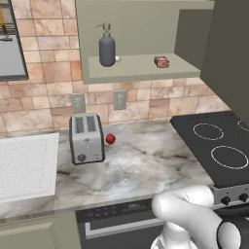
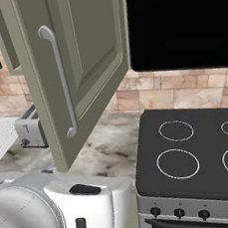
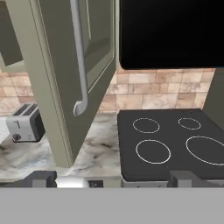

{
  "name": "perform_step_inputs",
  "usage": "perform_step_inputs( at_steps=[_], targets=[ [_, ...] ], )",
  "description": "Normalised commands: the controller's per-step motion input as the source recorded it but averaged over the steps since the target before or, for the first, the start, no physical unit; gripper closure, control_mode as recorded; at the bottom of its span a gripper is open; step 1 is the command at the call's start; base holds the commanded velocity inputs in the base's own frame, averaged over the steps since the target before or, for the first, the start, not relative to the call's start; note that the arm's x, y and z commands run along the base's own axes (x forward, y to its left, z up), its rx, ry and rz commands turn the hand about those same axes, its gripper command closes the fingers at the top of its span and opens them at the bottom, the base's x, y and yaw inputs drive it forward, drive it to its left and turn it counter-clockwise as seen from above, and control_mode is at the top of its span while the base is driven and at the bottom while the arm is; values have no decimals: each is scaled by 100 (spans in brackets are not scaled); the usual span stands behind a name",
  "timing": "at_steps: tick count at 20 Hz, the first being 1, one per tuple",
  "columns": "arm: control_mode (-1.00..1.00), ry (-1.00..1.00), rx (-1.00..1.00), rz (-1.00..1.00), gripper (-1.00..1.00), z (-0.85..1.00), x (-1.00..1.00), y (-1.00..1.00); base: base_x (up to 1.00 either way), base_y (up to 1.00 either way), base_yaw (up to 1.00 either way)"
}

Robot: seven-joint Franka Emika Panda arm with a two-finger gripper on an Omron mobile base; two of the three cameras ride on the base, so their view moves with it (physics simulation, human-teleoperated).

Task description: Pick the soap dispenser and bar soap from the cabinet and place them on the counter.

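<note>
The cabinet (image 1: 146, 68) is open. Its door (image 2: 80, 64) is swung out toward the robot, with the long metal handle (image 2: 61, 82) facing the right base camera.

On the inner shelf, the soap dispenser (image 1: 107, 48) stands upright toward the left. A small white cylinder (image 1: 117, 59) sits just beside it on its right. The bar soap (image 1: 161, 62) lies flat on the same shelf, well apart to the right. Both soap items are inside the cabinet; neither is on the counter (image 1: 141, 165).

The arm is folded low in front of the counter edge, with its white body at the bottom of both base views. The gripper (image 3: 111, 178) points forward toward the stovetop (image 3: 170, 144) and the door edge. Its two dark fingertips (image 3: 41, 178) are spread fully apart, with nothing between them.

On the counter, a toaster (image 1: 86, 138) stands with a round red object (image 1: 110, 139) just to its right.
</note>
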Motion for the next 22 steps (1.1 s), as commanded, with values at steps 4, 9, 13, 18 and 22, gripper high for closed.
perform_step_inputs(
  at_steps=[4, 9, 13, 18, 22],
  targets=[
    [-100, 6, 0, -3, -100, 2, -40, 7, 0, 0, 0],
    [-100, -1, 0, -2, -100, 0, -44, 1, 0, 0, 0],
    [-100, 5, -3, -2, -100, 7, -27, 19, 0, 0, 0],
    [-100, 10, -8, -5, -100, 12, -12, 30, 0, 0, 0],
    [-100, 14, -8, -5, -100, 8, -7, 29, 0, 0, 0]
  ],
)
